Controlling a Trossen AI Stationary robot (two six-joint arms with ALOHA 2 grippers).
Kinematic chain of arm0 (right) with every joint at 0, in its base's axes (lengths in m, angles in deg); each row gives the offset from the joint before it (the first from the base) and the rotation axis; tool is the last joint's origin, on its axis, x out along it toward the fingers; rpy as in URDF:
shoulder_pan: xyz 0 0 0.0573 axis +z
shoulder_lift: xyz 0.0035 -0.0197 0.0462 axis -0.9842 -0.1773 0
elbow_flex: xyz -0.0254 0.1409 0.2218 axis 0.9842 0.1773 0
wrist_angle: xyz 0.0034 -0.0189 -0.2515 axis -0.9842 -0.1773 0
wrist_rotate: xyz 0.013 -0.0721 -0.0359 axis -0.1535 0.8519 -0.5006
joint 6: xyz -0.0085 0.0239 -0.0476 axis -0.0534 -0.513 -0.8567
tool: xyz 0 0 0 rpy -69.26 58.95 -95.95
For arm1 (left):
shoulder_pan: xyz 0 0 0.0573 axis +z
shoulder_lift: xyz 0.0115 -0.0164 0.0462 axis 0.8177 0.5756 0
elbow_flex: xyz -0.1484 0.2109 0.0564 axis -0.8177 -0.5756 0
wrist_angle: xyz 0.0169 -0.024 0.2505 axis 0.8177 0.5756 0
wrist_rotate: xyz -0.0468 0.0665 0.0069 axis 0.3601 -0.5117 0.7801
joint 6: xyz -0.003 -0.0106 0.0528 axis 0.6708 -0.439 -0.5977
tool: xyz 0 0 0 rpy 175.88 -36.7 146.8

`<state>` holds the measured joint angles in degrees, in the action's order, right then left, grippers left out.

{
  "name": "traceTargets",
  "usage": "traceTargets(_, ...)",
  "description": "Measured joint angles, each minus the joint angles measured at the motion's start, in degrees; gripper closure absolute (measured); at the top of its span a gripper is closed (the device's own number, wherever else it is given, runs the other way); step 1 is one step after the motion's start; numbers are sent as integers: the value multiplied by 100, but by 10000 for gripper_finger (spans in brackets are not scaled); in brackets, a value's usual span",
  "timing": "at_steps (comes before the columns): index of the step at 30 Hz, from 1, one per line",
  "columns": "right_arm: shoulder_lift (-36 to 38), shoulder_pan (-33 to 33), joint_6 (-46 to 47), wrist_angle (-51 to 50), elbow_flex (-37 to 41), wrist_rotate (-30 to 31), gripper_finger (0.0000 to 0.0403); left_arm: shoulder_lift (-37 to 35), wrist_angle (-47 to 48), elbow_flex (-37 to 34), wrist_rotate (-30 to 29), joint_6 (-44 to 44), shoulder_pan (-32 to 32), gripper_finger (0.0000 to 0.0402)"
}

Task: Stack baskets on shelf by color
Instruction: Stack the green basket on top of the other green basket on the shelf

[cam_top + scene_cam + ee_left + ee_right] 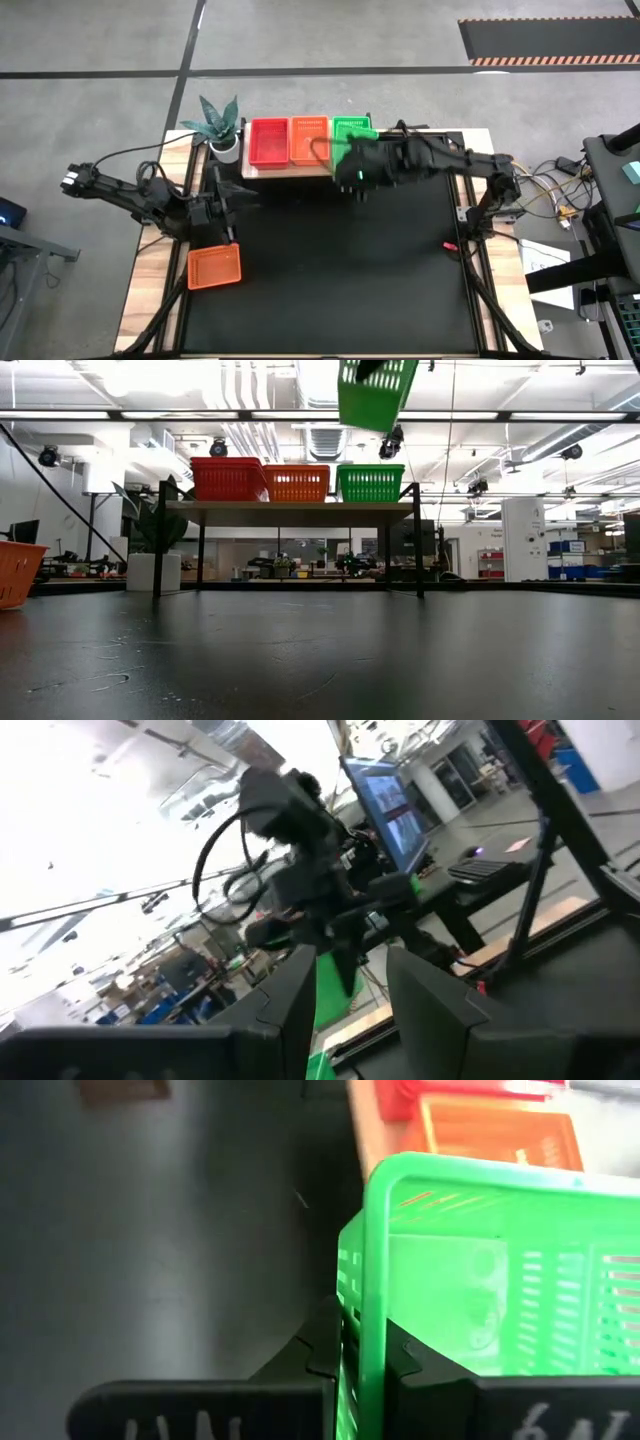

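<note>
The wooden shelf (290, 508) carries red baskets (228, 478), an orange basket (296, 482) and a green basket (371, 482) side by side. My right gripper (360, 1350) is shut on another green basket (375, 395), held high above the shelf's green end (352, 128). One more orange basket (215, 266) rests on its bottom on the table near the left edge. My left gripper (350, 1010) is open and hovers just beyond that basket's far side (226, 222), touching nothing. My right gripper pinches one side wall of the green basket just below its rim (372, 1295), with one finger (325, 1345) outside and the other finger (405, 1365) inside. The basket is lifted clear of everything and sits tilted, as the low view shows.
A potted plant in a white pot (220, 128) stands at the shelf's left end. The black tabletop (340, 270) spreads bare in front of the shelf. Wooden strips (150, 280) border the table, and cables and equipment lie off its right side (560, 200).
</note>
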<state>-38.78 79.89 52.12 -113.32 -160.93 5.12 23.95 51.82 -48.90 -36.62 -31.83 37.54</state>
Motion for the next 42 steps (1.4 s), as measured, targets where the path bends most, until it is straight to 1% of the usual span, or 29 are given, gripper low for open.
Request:
traceTargets(2, -25, -351, -215, -2, -30, -307, 394, -61, 9, -88, -34, 12, 0, 292)
traceTargets(4, -79, -665, -436, -14, -44, -492, 394, -82, 46, -161, -51, 9, 0, 292)
traceTargets(10, -327, -1316, -1145, -11, -109, -633, 394, -94, 40, -189, -49, -164, 0, 292)
traceTargets(16, -499, -1725, -1495, -40, -106, -637, 394, -97, 41, -189, -49, -290, 0, 292)
traceTargets(18, -574, -1809, -1589, -39, -106, -664, 394, -97, 41, -189, -51, -296, -1, 292)
traceTargets(22, -743, -1889, -1640, -33, -106, -933, 394, -89, 44, -191, -58, -339, 0, 292)
traceTargets(34, -1057, -1889, -1693, -42, -104, -907, 394, -79, 43, -191, -60, -338, 0, 292)
traceTargets(38, -1103, -1891, -1577, -40, -104, -888, 394, -79, 40, -191, -60, -338, -1, 292)
traceTargets(42, -1105, -1891, -1476, -40, -104, -888, 380, -76, 41, -191, -60, -338, 0, 292)
